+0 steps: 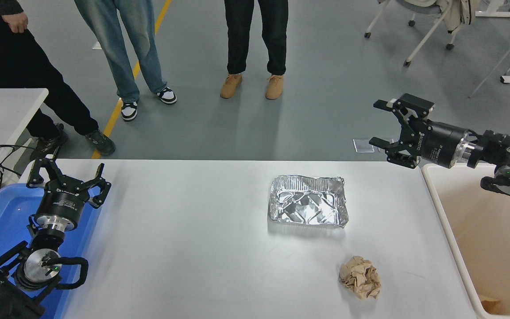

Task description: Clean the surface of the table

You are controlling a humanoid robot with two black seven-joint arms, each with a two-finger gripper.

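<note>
White matte table surface w/ foil tray, paper wad; both grippers' fingers apart.

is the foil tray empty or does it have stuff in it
Empty. The foil tray sits upright on the table surface, and only its crinkled shiny bottom shows inside; nothing lies in it.

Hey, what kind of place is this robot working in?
Probably a robotics lab or test hall: a grey painted floor with a yellow line, wheeled office chairs, and people standing watching beyond the large white table surface.
</note>
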